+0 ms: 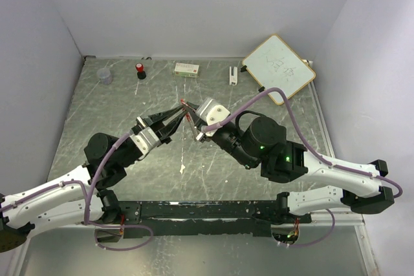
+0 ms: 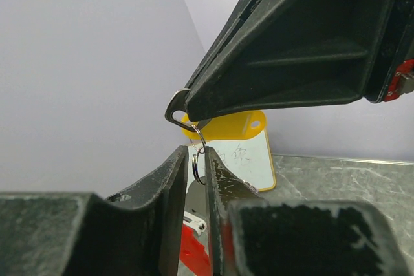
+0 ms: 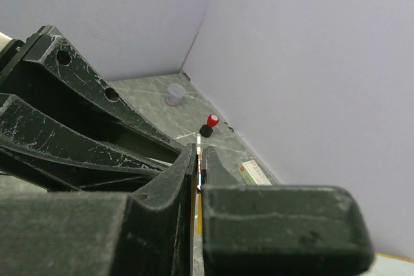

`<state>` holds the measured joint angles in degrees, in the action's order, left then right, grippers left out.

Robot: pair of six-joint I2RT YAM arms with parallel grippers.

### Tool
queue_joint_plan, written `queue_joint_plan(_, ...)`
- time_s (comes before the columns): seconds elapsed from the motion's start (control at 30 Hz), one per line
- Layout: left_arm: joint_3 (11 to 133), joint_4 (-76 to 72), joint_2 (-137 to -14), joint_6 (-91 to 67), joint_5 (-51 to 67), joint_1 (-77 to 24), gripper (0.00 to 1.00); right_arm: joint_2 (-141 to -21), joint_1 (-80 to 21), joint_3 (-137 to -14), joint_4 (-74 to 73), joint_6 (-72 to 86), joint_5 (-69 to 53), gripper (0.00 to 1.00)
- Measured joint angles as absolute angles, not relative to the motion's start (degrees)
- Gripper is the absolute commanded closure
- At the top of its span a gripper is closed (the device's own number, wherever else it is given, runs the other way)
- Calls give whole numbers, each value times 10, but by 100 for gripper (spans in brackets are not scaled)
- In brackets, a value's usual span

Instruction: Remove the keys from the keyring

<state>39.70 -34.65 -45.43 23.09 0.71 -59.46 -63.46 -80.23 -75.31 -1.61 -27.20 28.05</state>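
Holding the bunch clear of the table, the right pincer [image 2: 189, 106] is clamped shut on the yellow key [image 2: 239, 124], so the keyring [image 2: 193, 165] hangs just below its tips, between the narrow-set fingers of the left pincer [image 2: 196, 153] — whether they grip it cannot be told. The red key [image 2: 193, 250] dangles lower. Handwriting on the whiteboard [image 1: 279, 66] beyond is illegible.

A yellow key [image 2: 226, 125], a red key [image 2: 193, 250] and a silvery-grey keyring [image 2: 197, 159]; the table [image 1: 97, 121] is dark grey, marbled with pale streaks.
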Motion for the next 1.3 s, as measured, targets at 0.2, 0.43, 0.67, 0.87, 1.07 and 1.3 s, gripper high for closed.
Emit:
queue_joint_plan(0.2, 395, -346, -448, 231, 7, -595, 66, -632, -802, -753, -16, -272, 281, 100)
queue_joint_plan(0.43, 390, -342, -437, 231, 7, -595, 71, -631, -802, -751, -16, -272, 281, 100)
queue_joint_plan(0.67, 390, -331, -439, 231, 7, -595, 74, -630, -802, -749, -13, -272, 281, 100)
queue_joint_plan(0.87, 390, -331, -440, 231, 6, -595, 76, -628, -802, -748, -12, -272, 280, 100)
queue_joint_plan(1.07, 390, -331, -446, 232, 4, -595, 76, -628, -802, -748, -11, -272, 278, 100)
queue_joint_plan(1.3, 387, -339, -452, 232, 1, -595, 67, -628, -802, -748, -12, -271, 276, 100)
